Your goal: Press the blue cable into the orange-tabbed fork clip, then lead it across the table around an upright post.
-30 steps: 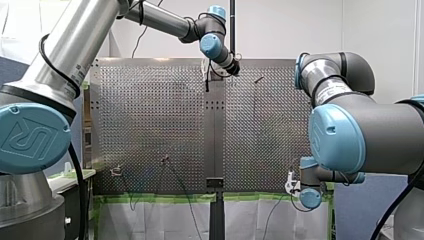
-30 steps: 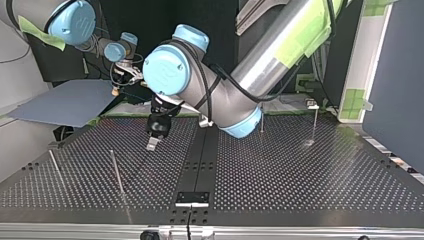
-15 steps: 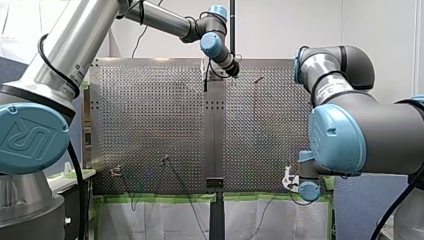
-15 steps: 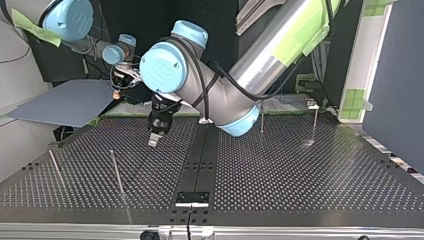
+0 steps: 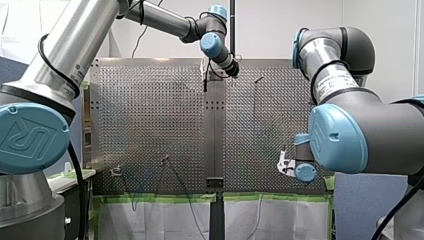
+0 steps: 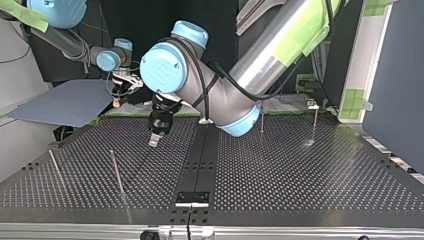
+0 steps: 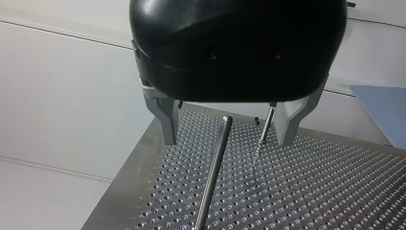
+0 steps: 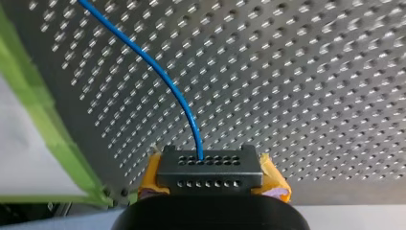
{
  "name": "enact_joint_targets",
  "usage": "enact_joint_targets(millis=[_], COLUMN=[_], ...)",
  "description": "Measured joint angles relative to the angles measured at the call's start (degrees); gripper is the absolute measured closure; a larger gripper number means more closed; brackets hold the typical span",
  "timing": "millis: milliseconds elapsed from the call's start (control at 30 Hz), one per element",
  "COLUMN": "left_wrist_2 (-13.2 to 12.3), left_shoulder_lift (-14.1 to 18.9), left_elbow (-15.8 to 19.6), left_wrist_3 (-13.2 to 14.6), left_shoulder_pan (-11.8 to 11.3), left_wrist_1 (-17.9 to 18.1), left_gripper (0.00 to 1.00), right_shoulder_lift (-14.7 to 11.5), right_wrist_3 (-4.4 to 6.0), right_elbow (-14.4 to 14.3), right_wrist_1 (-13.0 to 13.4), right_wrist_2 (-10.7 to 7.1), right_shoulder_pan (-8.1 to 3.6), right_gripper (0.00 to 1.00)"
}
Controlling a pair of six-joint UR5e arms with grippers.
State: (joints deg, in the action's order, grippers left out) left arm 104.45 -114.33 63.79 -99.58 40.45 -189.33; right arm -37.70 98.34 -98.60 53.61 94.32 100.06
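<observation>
Gripping the blue cable (image 8: 158, 70), my right claw (image 8: 209, 167) sat closed at the near rim of the perforated table (image 8: 311, 72), its yellow pads (image 8: 274, 181) on either side of a dark, holed block that the wire ran out of. From the block the cable curved away over the holes ahead of the claw, slanting toward the green tape (image 8: 36, 98) that lined the table's edge just beside me. Beyond that, the plate ran on open in the right wrist view, with only the cable crossing it; whether the cable touched the plate I could not tell. Two small fixtures (image 5: 116, 171) stood by the same near edge at the front view's left, too small for me to say whether either was the fork clip.

Farther out, my left claw (image 7: 225, 141) hung above the table and apart from it, its metal fingers (image 7: 165, 117) spread wide and holding nothing. An upright post (image 7: 210, 184) stood ahead of it, in line with the gap between the fingers and touching neither. A second post (image 7: 265, 129) stood beyond the first, and past both the table's edge met a pale wall (image 7: 72, 86). In the top view those two posts stood at the left, well apart from the claw, with bare plate between them and the dark centre strip (image 6: 200, 160). Two more posts (image 6: 315, 125) rose at that view's right.
</observation>
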Motion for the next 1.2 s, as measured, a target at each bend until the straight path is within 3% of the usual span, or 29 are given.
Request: enact_joint_targets(millis=[100,233,1200], left_wrist_2=[0.0,0.0,0.0], left_shoulder_lift=[0.0,0.0,0.0], left_elbow=[0.0,0.0,0.0], left_wrist_3=[0.0,-0.1,0.1], left_shoulder_pan=[0.0,0.0,-0.1], left_wrist_1=[0.0,-0.1,-0.8], left_gripper=[0.00,0.00,0.00], right_shoulder_lift=[-1.4,-3.5,-17.8], right_wrist_3=[1.27,2.07,1.97], right_elbow=[0.0,0.1,3.4], right_wrist_1=[-1.4,-3.6,-17.8], right_wrist_2=[-1.11,-3.01,-6.72], right_shoulder_pan=[0.12,0.23,0.29], right_gripper=[1.00,1.00,1.00])
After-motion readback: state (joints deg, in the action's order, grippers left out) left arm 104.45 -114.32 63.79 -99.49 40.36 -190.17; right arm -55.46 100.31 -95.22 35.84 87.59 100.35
